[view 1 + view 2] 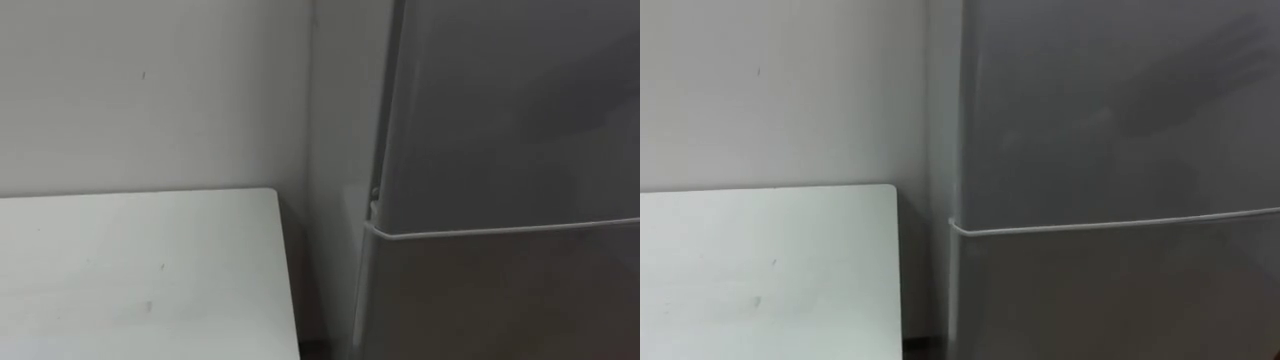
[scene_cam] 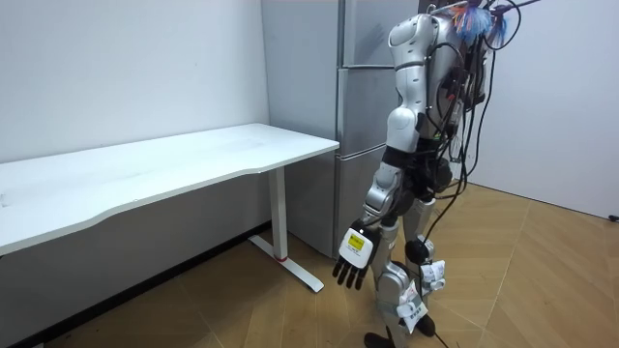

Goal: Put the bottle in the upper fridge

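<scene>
By the table's far right corner, my left hand hangs, fingers loosely spread; the upper fridge door only needs pushing closed.

A grey fridge stands on the right with the upper door slightly ajar. A pale seam runs across it between the upper and lower door. A white tabletop lies at lower left, its corner near the fridge across a dark gap. A plain wall rises behind.
</scene>
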You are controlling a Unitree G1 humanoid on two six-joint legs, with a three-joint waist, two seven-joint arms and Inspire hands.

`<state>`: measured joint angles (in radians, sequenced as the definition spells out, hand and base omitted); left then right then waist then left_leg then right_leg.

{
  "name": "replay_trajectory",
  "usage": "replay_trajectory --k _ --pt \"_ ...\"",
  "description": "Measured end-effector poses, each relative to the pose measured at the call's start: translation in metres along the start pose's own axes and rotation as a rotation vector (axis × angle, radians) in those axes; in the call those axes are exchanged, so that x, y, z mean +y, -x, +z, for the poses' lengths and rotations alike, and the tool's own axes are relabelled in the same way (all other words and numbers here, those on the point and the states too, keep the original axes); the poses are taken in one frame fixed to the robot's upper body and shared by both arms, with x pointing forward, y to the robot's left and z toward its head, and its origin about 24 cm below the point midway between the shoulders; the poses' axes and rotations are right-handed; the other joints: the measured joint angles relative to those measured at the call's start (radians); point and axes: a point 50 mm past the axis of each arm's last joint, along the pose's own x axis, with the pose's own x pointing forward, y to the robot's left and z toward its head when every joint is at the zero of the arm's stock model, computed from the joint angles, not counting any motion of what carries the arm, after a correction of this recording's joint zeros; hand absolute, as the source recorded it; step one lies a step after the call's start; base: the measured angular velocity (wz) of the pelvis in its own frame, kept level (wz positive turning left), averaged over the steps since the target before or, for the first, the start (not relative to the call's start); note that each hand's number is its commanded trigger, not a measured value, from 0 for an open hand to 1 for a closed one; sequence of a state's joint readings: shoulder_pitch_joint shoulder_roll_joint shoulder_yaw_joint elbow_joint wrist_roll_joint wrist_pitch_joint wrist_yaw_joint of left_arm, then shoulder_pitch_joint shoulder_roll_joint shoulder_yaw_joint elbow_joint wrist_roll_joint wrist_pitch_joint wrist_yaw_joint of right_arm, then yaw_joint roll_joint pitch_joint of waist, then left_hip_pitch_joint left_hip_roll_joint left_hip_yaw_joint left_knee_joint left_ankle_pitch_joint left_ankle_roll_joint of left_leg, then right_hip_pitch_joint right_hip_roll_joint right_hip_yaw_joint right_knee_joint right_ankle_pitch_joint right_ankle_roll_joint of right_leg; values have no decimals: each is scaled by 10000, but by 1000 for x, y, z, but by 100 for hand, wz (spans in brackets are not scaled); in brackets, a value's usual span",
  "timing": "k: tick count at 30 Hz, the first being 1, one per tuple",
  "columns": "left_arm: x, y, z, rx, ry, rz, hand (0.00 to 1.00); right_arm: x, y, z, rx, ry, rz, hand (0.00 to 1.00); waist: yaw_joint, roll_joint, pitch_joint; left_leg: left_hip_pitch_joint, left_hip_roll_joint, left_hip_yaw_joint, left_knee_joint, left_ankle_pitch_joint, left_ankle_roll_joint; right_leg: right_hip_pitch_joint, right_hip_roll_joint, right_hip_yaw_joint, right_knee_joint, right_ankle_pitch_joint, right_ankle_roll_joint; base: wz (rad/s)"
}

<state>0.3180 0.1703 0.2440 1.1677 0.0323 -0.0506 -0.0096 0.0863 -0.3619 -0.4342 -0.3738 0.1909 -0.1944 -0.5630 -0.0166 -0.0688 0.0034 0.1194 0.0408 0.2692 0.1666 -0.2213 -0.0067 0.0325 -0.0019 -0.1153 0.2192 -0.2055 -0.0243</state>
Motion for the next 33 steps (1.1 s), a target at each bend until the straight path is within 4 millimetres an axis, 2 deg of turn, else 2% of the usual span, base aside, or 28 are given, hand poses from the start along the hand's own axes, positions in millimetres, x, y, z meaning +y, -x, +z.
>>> replay_trajectory --k 6,12,16,21,26,28,33 --pt "-4 0 1 -5 -401 -118 0 15 6 -3 256 -315 591 0 97 63 -3 20 1 -38 26 0 0 27 -10 -18 12 1 -2 0" --pt "-7 -2 7 -115 -547 -210 0 29 9 -3 310 -655 1280 0 280 144 13 -48 -15 -292 48 0 0 91 -61 -270 -16 3 -1 13" --pt "-7 -2 7 -80 -628 -221 0 39 7 0 196 -951 1749 0 276 224 36 -73 -29 -478 117 0 0 230 -115 -431 -121 10 8 14" --pt "-9 -2 8 -100 -1054 -314 0 45 4 0 129 -1121 1953 0 331 189 31 -114 -17 -583 179 1 -2 286 -115 -554 -150 13 -2 6" --pt "-9 -2 12 -226 -1335 -344 0 47 6 -15 520 -727 1958 0 399 91 49 55 -20 -595 214 1 -2 548 -113 -644 -193 23 -8 4" --pt "-9 -2 13 -232 -1342 -306 0 48 7 -21 679 -519 1985 0 502 64 31 127 -14 -539 213 1 -2 576 -131 -584 -197 22 -8 -6" --pt "-9 -2 14 -85 -1464 -314 0 53 6 -34 926 103 2156 0 507 75 25 131 1 -586 211 -2 -1 691 -133 -657 -329 109 2 3"
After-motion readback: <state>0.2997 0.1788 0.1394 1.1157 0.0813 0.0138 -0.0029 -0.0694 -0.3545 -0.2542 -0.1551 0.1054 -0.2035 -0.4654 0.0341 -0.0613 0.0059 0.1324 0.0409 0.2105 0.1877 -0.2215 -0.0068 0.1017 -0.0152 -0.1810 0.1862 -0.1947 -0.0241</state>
